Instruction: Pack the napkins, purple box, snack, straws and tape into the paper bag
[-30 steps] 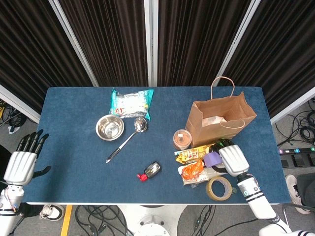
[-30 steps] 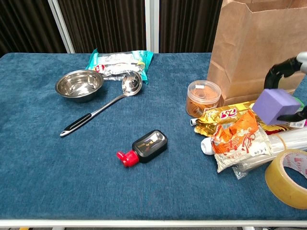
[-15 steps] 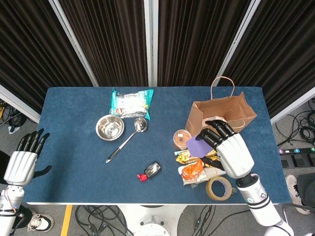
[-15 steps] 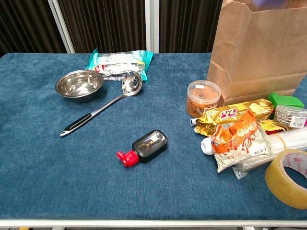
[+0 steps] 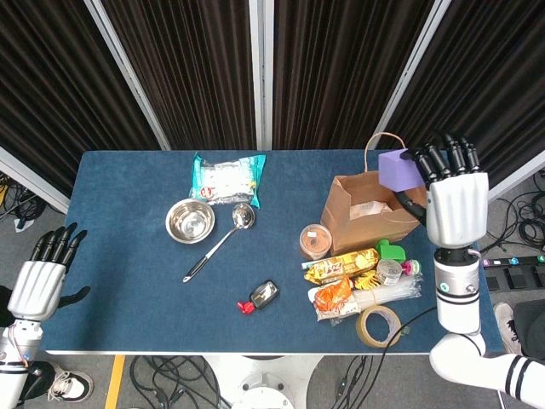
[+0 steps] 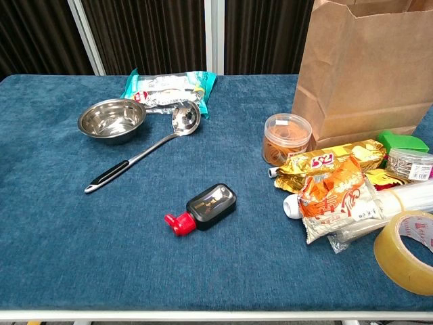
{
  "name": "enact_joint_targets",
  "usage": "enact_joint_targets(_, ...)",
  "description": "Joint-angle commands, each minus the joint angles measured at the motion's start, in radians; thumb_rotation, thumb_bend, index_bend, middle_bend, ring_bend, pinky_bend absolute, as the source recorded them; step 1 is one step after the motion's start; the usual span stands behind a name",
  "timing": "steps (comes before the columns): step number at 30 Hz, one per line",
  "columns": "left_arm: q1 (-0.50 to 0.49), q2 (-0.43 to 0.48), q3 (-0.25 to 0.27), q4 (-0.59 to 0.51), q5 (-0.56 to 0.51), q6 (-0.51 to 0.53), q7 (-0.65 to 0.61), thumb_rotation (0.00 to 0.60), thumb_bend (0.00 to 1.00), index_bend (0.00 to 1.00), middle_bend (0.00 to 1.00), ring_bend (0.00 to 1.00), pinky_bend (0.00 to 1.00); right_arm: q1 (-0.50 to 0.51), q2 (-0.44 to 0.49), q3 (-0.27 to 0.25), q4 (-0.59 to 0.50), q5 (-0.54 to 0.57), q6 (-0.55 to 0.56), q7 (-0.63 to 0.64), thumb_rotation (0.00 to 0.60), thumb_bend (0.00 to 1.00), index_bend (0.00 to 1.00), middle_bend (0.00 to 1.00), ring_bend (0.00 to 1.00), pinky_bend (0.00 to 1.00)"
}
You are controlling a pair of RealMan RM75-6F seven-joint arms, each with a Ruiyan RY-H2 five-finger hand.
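Purple box (image 5: 395,169) sits in the fingers of the right hand (image 5: 454,192), which holds it high above the open mouth of the paper bag (image 5: 381,207); the box is at the left side of the hand, over the far rim of the bag. The left hand (image 5: 40,274) hangs beyond the left edge of the desk (image 5: 128,281), its fingers straight and close together, holding nothing.

Half a second ago the right hand was rising in front of the bag with the box well above the snacks; now it is raised and turned over the bag. One second ago the box was still down among the things beside the tape.

One paper bag stands on the desk, with something white inside it that I cannot name for sure. One roll of tape (image 6: 405,252) lies at the near right corner. Two snack packets lie in front of the bag, one golden (image 6: 325,160) and one orange (image 6: 335,198). One bundle of straws (image 6: 399,203) lies under the orange packet, touching the tape. The chest view shows neither hand.
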Motion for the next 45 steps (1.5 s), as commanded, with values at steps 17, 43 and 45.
enact_joint_targets(17,-0.014,-0.003,0.003,0.001,-0.014,-0.035,0.021,0.600,0.13,0.06,0.00,0.00,0.11,0.043,-0.069,-0.069,0.211,0.182,-0.172,0.117,0.600,0.01,0.49,0.42,0.22,0.24)
enact_joint_targets(43,-0.008,0.014,0.003,-0.029,-0.003,-0.012,0.019,0.600,0.13,0.06,0.00,0.00,0.11,0.087,0.067,-0.009,-0.152,0.017,-0.069,0.085,0.600,0.00,0.29,0.33,0.10,0.14)
enact_joint_targets(45,-0.009,0.015,0.003,-0.030,-0.005,-0.015,0.015,0.600,0.13,0.06,0.00,0.00,0.11,0.102,0.074,-0.037,-0.216,-0.016,-0.110,0.103,0.600,0.00,0.29,0.34,0.11,0.14)
